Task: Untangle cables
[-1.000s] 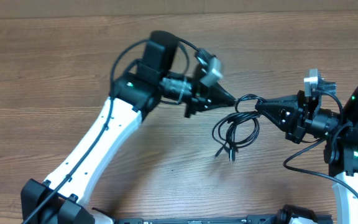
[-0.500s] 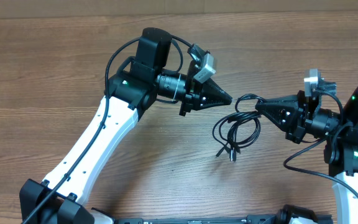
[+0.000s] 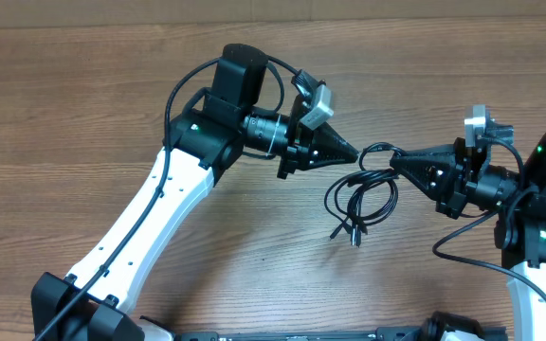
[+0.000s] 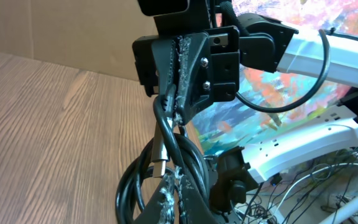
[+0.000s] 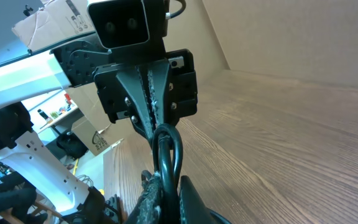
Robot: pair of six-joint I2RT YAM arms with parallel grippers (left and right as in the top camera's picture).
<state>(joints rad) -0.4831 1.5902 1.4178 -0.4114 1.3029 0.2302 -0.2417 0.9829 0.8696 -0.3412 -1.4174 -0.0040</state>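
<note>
The cables hang as a small bundle of thin, glossy black cord right of the desk's middle, in the gap between the two arms. From above they form several loose, overlapping loops, roughly oval, crossing one another so that single strands are hard to follow. The top of the bundle narrows into a smaller loop that lies between the two claw tips. From the near left side of the bundle two short tails drop towards the near edge, ending in small plug ends that lie just beside each other.

The left claw comes in from the left, its jaws pressed together on nothing, just left of the bundle's upper loop. The right claw points at it from the right, jaws closed on the cables, the two tips near each other but apart.

In the left wrist view the cord runs in thick dark curves from behind the camera's own fingers up to the facing claw, with a silvery plug sleeve showing among the strands. In the right wrist view a tight, narrow loop rises out of the closed fingers and reaches the tip of the opposite claw.
</note>
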